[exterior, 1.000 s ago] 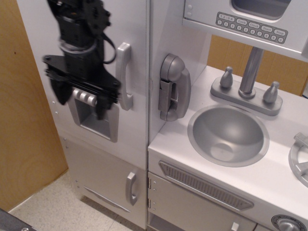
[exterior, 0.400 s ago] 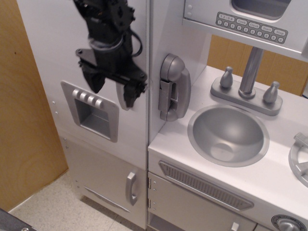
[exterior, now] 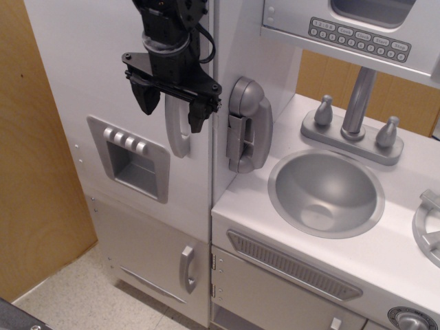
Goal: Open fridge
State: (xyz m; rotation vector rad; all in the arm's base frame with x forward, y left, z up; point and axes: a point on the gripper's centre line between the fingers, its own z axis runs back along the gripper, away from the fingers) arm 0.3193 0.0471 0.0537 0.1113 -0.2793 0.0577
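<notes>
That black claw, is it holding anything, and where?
Nothing yet. The gripper is open, its fingers either side of the top of the fridge handle, not closed on it.

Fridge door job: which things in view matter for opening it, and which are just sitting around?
Matters:
fridge, door shut
long handle
gripper, open, fingers either side of the handle

Just there:
ice dispenser panel
small lower door handle
toy phone
sink
faucet
oven door vent
</notes>
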